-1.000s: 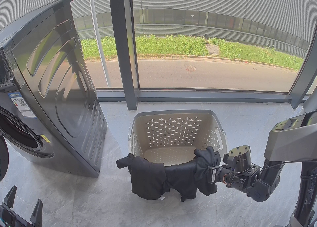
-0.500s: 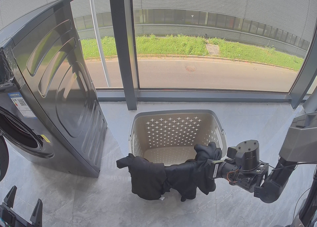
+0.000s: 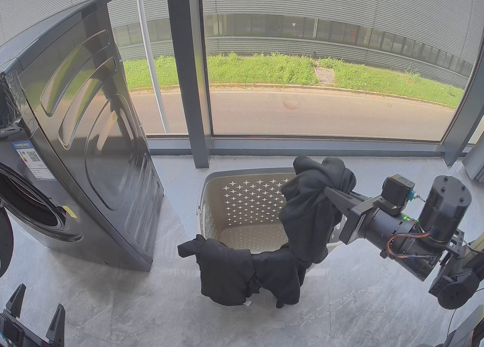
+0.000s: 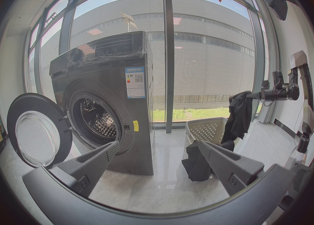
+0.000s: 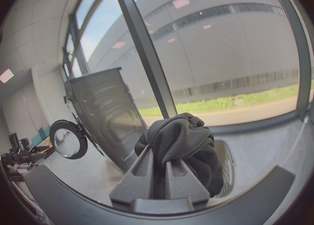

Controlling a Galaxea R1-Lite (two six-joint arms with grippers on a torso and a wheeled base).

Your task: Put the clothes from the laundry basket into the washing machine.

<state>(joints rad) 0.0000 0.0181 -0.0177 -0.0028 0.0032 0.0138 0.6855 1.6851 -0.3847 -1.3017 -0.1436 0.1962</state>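
Observation:
A black garment (image 3: 307,212) hangs from my right gripper (image 3: 330,192), which is shut on its upper end above the right side of the white laundry basket (image 3: 252,196). Black cloth stays draped over the basket's near rim down the outside. In the right wrist view the fingers (image 5: 144,170) pinch the bunched cloth (image 5: 183,140). The dark washing machine (image 3: 75,126) stands at the left with its round door (image 4: 39,130) swung open and the drum (image 4: 96,121) showing. My left gripper (image 3: 35,310) is open and empty at the lower left, its fingertips (image 4: 113,147) wide apart.
A tall window with a dark pillar (image 3: 189,60) runs behind the basket. Pale tiled floor (image 3: 151,307) lies open between the machine and the basket. The machine's side panel (image 3: 111,151) stands close to the basket's left side.
My right gripper has risen and pulled back to the right, lifting the garment's upper end from the basket's near rim to well above the basket. The left arm has stayed still.

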